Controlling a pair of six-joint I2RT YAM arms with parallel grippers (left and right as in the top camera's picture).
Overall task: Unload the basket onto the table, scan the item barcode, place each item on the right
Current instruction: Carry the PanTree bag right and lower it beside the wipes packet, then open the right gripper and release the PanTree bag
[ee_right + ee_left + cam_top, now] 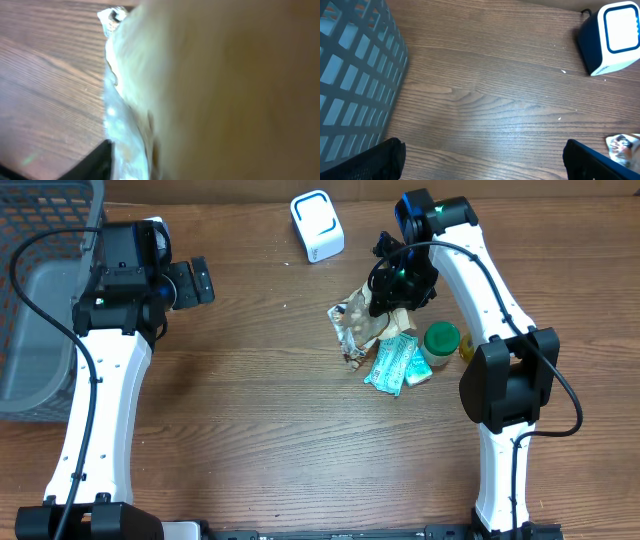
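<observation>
The overhead view alone shows the whole layout. The right gripper [393,298] is low over a small heap on the table [250,410], right on top of a crumpled brown packet [355,328]. Teal sachets [393,365] lie just beyond the packet toward the arm's base, and a green-lidded jar [440,340] stands beside them. The scanner [317,225] stands apart from this gripper, off to its side near the table's far edge.

The right wrist view adds only closeness. The packet fills nearly the whole view as a pale blur, with its shiny edge against the wood and one dark finger [95,162] at the lower left. From neither view can I tell whether the right jaws are closed on the packet or merely pressed against it.

The left gripper [200,281] hovers beside the basket [60,210]. Its wrist view shows both fingers [380,160] spread wide to the corners with only bare wood between them and the scanner ahead to one side.
</observation>
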